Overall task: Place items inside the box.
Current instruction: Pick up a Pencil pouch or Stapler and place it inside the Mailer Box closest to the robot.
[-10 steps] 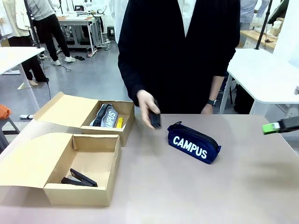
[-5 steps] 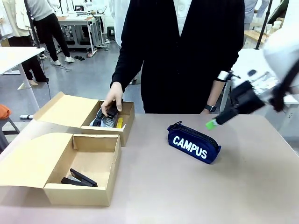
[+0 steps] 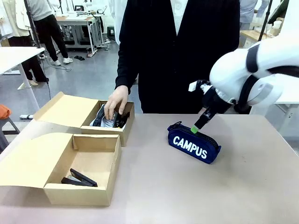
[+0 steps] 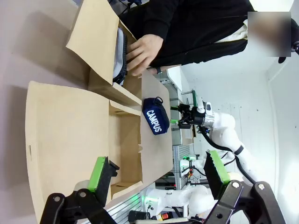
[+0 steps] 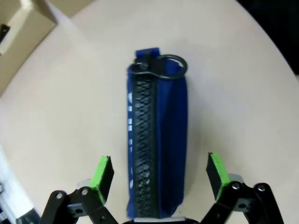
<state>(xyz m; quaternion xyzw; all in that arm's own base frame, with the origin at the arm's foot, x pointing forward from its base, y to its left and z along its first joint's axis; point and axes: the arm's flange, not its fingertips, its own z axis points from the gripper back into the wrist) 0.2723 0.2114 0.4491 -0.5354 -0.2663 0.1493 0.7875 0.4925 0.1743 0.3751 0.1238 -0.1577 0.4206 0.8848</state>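
Since a second ago the right gripper (image 5: 160, 173) has swung in from the table's right edge, and the person's hand (image 3: 116, 103) has gone from mid-table into the far box (image 3: 125, 132). That gripper hangs over the navy "CAMPUS" pencil case (image 5: 156, 135) with jaws spread wide, one finger on either side of the zip. One green pad may be touching the case's top, though the front view leaves this unclear. The left gripper (image 4: 158, 172) is also wide apart and holds nothing.

Nearest, an open cardboard box (image 3: 81, 196) holds the black stapler (image 3: 79, 178). Bare tan table (image 3: 159, 196) surrounds the case, with free room in front and to the right. Beyond, the far box contains the grey pencil case (image 3: 106, 116) under the hand. Behind the person are white workbenches and a grey floor.
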